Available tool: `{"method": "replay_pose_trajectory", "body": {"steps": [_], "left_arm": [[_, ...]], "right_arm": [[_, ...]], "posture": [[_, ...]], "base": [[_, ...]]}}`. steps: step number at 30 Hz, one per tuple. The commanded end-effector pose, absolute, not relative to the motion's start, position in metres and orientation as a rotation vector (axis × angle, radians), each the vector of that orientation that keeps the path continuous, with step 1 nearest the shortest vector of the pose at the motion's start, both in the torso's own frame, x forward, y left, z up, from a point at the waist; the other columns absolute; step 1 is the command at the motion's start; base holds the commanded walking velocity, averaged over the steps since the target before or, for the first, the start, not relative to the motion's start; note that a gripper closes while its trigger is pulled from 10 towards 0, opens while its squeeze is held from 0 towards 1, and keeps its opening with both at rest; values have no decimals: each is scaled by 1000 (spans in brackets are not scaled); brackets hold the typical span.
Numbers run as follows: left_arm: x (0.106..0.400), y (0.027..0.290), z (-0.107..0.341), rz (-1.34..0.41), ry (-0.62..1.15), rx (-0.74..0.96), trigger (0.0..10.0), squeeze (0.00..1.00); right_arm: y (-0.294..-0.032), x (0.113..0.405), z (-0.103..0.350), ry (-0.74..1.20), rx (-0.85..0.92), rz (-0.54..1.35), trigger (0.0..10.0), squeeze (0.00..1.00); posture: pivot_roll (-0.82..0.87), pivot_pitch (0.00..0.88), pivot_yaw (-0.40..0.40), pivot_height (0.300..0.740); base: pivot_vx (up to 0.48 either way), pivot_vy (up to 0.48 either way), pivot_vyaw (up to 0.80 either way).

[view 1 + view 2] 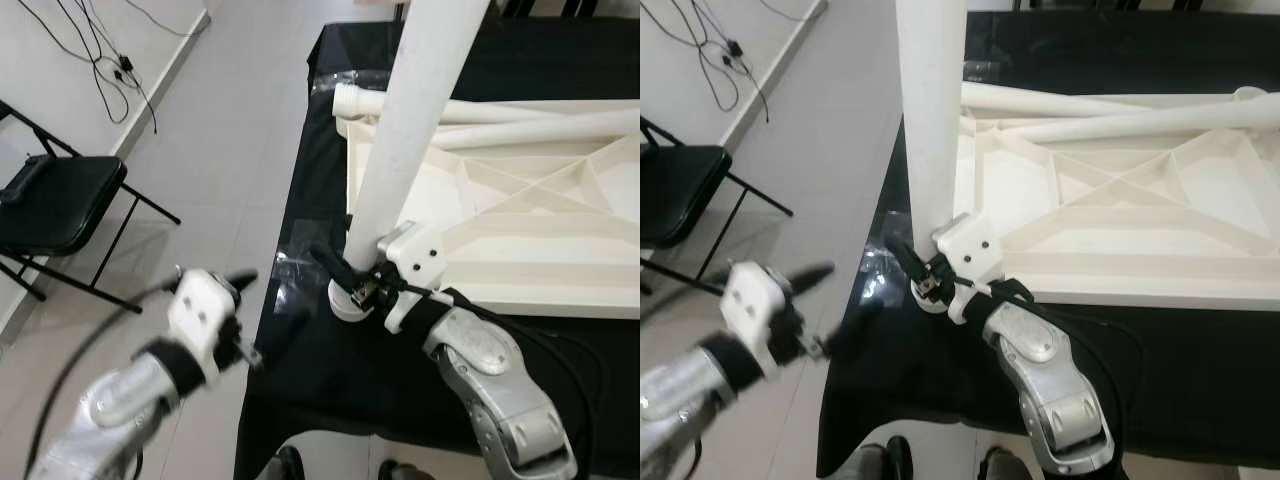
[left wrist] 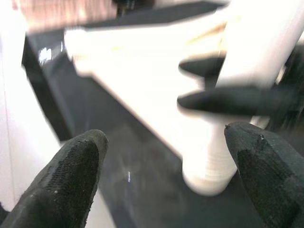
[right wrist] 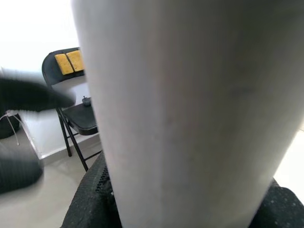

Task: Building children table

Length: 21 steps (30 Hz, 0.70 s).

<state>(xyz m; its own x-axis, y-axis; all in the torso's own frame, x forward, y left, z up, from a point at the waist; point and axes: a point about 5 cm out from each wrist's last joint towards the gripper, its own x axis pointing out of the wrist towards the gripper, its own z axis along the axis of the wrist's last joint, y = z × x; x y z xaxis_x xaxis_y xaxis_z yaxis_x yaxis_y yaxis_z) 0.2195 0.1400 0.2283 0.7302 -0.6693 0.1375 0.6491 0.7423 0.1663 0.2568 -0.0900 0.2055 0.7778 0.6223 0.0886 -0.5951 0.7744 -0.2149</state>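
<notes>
While the right end effector [image 1: 350, 280] clamps the upright leg [image 1: 410, 130], the left end effector [image 1: 262, 325] hangs open, blurred, off the worktop [image 1: 300, 400].

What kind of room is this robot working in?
Probably a plain spare room used as a workspace: a pale tiled floor, a black folding chair by the wall, loose cables, and a black-covered table holding white furniture parts.
</notes>
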Motion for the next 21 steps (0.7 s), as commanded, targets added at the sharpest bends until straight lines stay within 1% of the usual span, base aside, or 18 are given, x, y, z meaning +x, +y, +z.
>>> {"method": "replay_pose_trajectory", "body": {"steps": [1, 2, 3, 4, 6, 7, 8, 10, 11, 13, 15, 17, 19, 21], "left_arm": [[218, 140, 233, -785, -179, 82, 10000, 369], [220, 140, 246, -830, -219, 67, 10000, 1000], [221, 139, 258, -883, -251, 48, 10000, 1000], [221, 139, 258, -883, -251, 48, 10000, 1000], [222, 134, 286, -1035, -316, 46, 10000, 1000], [223, 133, 291, -1069, -323, 45, 10000, 1000], [223, 133, 291, -1069, -323, 45, 10000, 1000], [223, 129, 303, -1162, -330, 26, 10000, 1000], [223, 129, 303, -1162, -330, 26, 10000, 1000], [227, 124, 307, -1292, -285, 32, 10000, 1000], [231, 120, 311, -1371, -249, 22, 10000, 1000], [234, 119, 313, -1388, -242, 16, 10000, 1000], [253, 115, 321, -1331, -234, 65, 10000, 1000], [257, 115, 322, -1326, -228, 69, 10000, 1000]], "right_arm": [[-95, 257, 159, 92, -186, 669, 10000, 0], [-95, 259, 157, 99, -191, 672, 10000, 0], [-94, 260, 156, 109, -196, 671, 10000, 0], [-94, 260, 156, 109, -196, 671, 10000, 0], [-94, 266, 154, 136, -203, 651, 10000, 0], [-93, 267, 154, 140, -201, 646, 10000, 0], [-93, 267, 154, 140, -201, 646, 10000, 0], [-92, 270, 154, 148, -195, 631, 10000, 0], [-92, 270, 154, 148, -195, 631, 10000, 0], [-90, 272, 153, 154, -194, 628, 10000, 0], [-88, 272, 153, 157, -195, 632, 10000, 0], [-87, 272, 153, 158, -196, 634, 10000, 0], [-82, 271, 154, 149, -185, 654, 10000, 0], [-81, 271, 155, 146, -182, 658, 10000, 0]], "posture": [[12, 247, 58, 740], [10, 246, 56, 740], [10, 246, 55, 740], [10, 246, 55, 740], [11, 240, 48, 740], [11, 240, 48, 740], [11, 240, 48, 740], [10, 236, 46, 740], [10, 236, 46, 740], [7, 230, 45, 740], [1, 227, 44, 740], [1, 227, 44, 740], [-4, 224, 47, 740], [-4, 224, 47, 740]], "base": [[0, 0, 0], [0, 0, 0], [0, 0, 0], [0, 0, 0], [0, 0, 0], [0, 0, 0], [0, 0, 0], [0, 0, 0], [0, 0, 0], [0, 0, 0], [0, 0, 0], [0, 0, 0], [0, 0, 0], [0, 0, 0]]}}
